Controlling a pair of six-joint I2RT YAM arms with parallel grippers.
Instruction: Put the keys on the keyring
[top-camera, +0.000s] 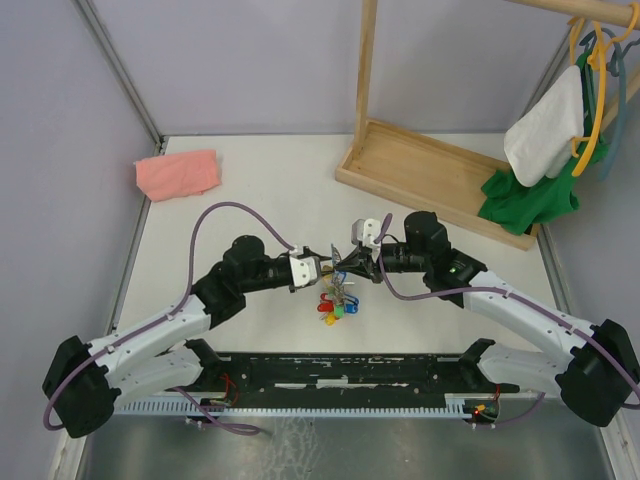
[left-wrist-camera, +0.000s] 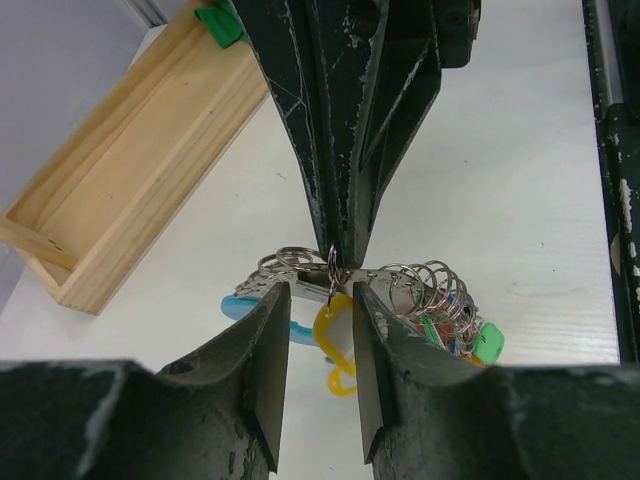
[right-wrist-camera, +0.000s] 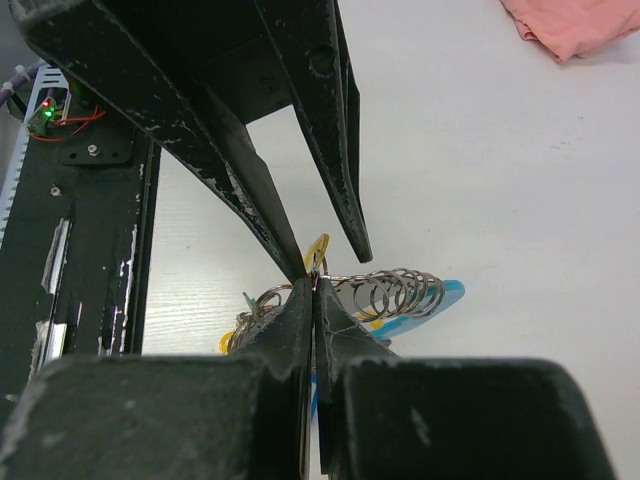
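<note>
— Grippers nose to nose, on the arms' side of the wooden rack (top-camera: 430, 170): why?
— So the right gripper (right-wrist-camera: 313, 285), clenched on a loop of the keyring (right-wrist-camera: 390, 290), steadies it, I'd judge. The left gripper (left-wrist-camera: 320, 300) stands parted around the yellow-headed key (left-wrist-camera: 333, 325), gripping nothing.
— Threaded?
— Left wrist view shows it dangling at that loop; overhead it's only a small coloured cluster.

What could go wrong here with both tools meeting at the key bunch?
The right tool pinches the thin keyring only at its very tips, so it could slip free. The left tool stands open around the yellow-headed key, tips nearly touching the other tool; closing may clash.
</note>
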